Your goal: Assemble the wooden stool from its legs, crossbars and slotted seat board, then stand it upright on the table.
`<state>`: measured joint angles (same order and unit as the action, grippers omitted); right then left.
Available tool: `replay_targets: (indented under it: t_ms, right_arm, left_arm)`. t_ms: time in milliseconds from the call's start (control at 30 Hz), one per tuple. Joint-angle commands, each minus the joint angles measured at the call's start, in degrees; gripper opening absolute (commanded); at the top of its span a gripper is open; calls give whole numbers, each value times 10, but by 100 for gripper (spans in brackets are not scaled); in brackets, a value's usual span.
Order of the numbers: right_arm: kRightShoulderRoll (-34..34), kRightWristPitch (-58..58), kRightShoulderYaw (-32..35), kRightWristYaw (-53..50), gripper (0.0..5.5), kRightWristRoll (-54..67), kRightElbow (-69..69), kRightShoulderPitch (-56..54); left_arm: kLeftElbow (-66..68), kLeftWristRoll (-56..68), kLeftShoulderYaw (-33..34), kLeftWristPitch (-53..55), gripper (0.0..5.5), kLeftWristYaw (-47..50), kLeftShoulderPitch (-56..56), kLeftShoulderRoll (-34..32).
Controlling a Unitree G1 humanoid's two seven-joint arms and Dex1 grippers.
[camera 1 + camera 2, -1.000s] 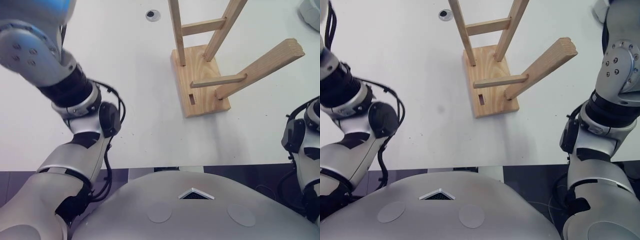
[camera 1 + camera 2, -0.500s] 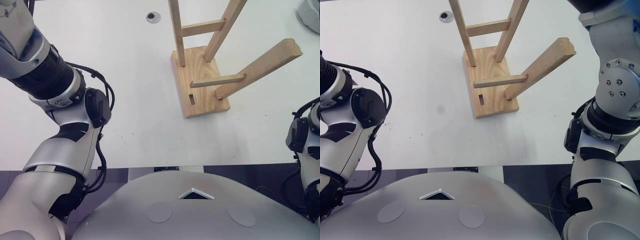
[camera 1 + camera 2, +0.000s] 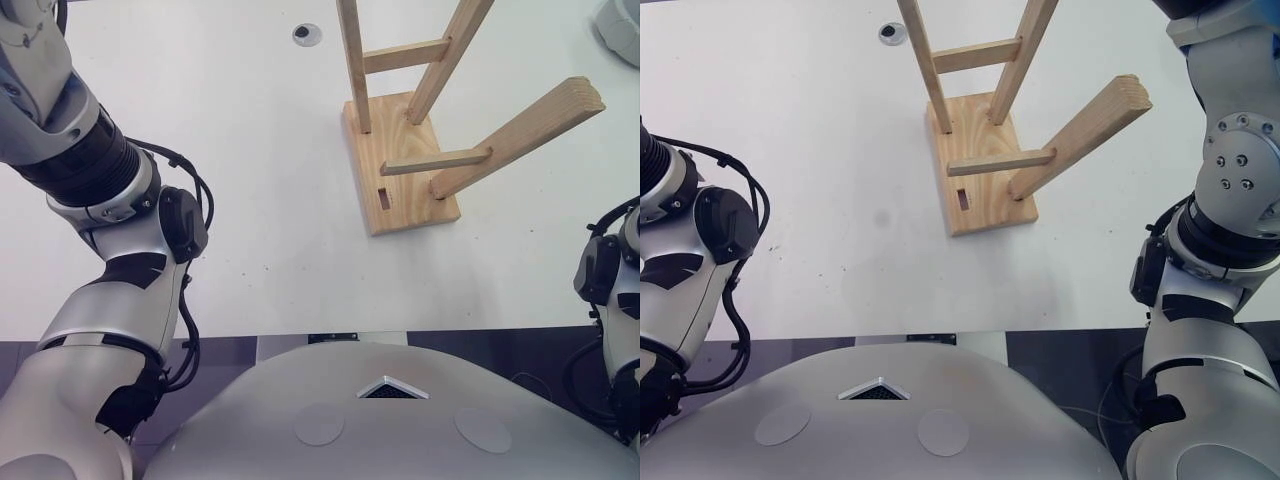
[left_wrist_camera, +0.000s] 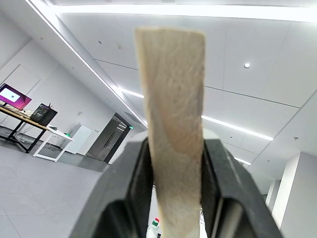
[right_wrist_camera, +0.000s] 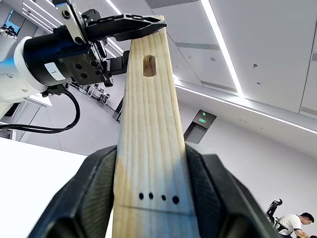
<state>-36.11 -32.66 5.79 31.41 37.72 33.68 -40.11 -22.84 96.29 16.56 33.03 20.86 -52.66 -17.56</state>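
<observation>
The slotted seat board [image 3: 400, 190] lies flat on the white table [image 3: 250, 220], legs pointing up. Two legs [image 3: 352, 60] [image 3: 447, 50] rise out of view, joined by a crossbar [image 3: 405, 54]. A third leg [image 3: 520, 135] leans right, with a crossbar [image 3: 436, 161] on it. One slot [image 3: 384, 197] in the board is bare. My left gripper [image 4: 173, 148] is shut on a stool leg [image 4: 173, 89]. My right gripper [image 5: 151, 158] is shut on a stool leg [image 5: 148, 109] with a peg hole; the left gripper [image 5: 119, 27] shows at that leg's far end.
A round grommet hole [image 3: 305, 32] sits in the table behind the stool. The table's front edge [image 3: 300, 335] runs close to my body. A grey object [image 3: 622, 20] lies at the far right corner.
My left arm's elbow has swung outward to the left. My right arm has lowered a little. The leaning leg's end has shifted very slightly; the seat board has stayed put.
</observation>
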Motion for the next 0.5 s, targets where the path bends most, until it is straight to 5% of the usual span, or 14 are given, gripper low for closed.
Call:
replay_targets:
  t_ms: [33,200,367,500]
  right_arm:
    - [-16,10,-11,17,263,-26,-5,2]
    - [-64,49,-3,28,359,-118,-25,57]
    - [-76,8,198,-2,380,-16,-87,70]
    - [-114,44,234,7,380,-104,-175,180]
  left_arm:
    - [-19,-21,-10,-3,105,8,29,-13]
    - [-51,-47,19,-39,103,47,91,-18]
    - [-155,-34,17,-36,103,93,276,-23]
    - [-221,-84,-17,-58,103,110,392,3]
